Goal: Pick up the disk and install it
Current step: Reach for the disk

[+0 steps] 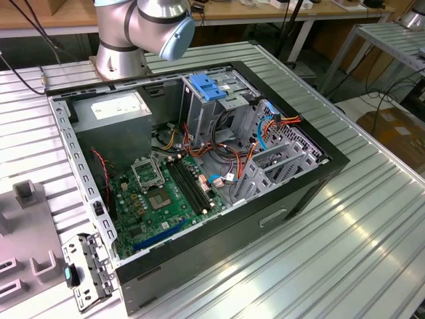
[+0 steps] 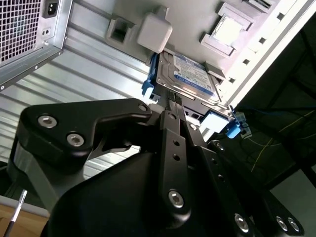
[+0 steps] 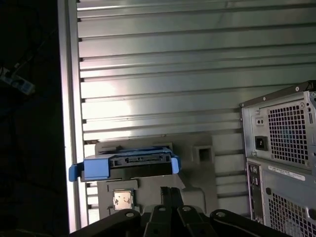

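Fingertips of the gripper [image 2: 174,102] sit pressed together, pinching nothing, just beside the near edge of the disk [image 2: 190,76] in the second wrist view; whether they touch it cannot be told. In the first wrist view the disk [image 3: 129,167], with blue rails at both ends, rests on a grey fixture plate [image 3: 197,173] on the ribbed metal table [image 3: 173,74], near the rear of the computer case [image 3: 281,148]. In the exterior view the opened computer case [image 1: 199,166] sits at the frame's centre, with the arm [image 1: 143,26] at upper left.
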### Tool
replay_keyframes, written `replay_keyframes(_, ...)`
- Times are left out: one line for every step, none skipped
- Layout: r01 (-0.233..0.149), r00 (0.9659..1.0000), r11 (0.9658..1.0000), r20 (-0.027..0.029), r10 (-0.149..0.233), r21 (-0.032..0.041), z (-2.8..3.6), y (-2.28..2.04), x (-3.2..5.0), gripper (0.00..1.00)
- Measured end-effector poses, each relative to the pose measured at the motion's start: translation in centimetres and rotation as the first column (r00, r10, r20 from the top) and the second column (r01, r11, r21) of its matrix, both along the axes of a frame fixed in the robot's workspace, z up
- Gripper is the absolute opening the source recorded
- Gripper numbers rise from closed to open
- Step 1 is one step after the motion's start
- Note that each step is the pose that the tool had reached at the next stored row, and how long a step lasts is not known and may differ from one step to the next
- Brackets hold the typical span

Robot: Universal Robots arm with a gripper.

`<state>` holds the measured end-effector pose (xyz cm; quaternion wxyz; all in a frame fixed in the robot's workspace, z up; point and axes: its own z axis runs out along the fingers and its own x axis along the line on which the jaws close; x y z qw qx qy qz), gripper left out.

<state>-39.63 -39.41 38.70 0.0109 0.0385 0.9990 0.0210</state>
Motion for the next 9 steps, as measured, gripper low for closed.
replay_keyframes(-0.004, 1.0, 0.9999, -0.0001, 0.004, -0.0125, -0.01, 0.11, 0.0, 0.11)
replay_keyframes(-0.005, 1.0, 0.9999, -0.0002, 0.005, -0.0127, -0.01, 0.15, 0.0, 0.11)
replay_keyframes(-0.005, 1.0, 0.9999, -0.0003, 0.005, -0.0125, -0.05, 0.18, 0.0, 0.11)
replay_keyframes(-0.006, 1.0, 0.9999, -0.0008, 0.006, -0.0103, -0.07, 0.19, -0.07, 0.11)
replay_keyframes(-0.007, 1.0, 0.9999, -0.0012, 0.007, -0.008, -0.1, 0.2, -0.16, 0.11)
replay_keyframes(-0.007, 1.0, 1.0, -0.0019, 0.007, -0.0046, -0.16, 0.2, -0.31, 0.11)
replay_keyframes(-0.007, 1.0, 1.0, -0.0026, 0.007, -0.0027, -0.2, 0.2, -0.44, 0.11)
replay_keyframes(-0.007, 1.0, 1.0, -0.0036, 0.007, -0.0014, -0.25, 0.2, -0.63, 0.11)
replay_keyframes(-0.008, 1.0, 1.0, -0.0044, 0.008, -0.0015, -0.29, 0.21, -0.9, 0.11)
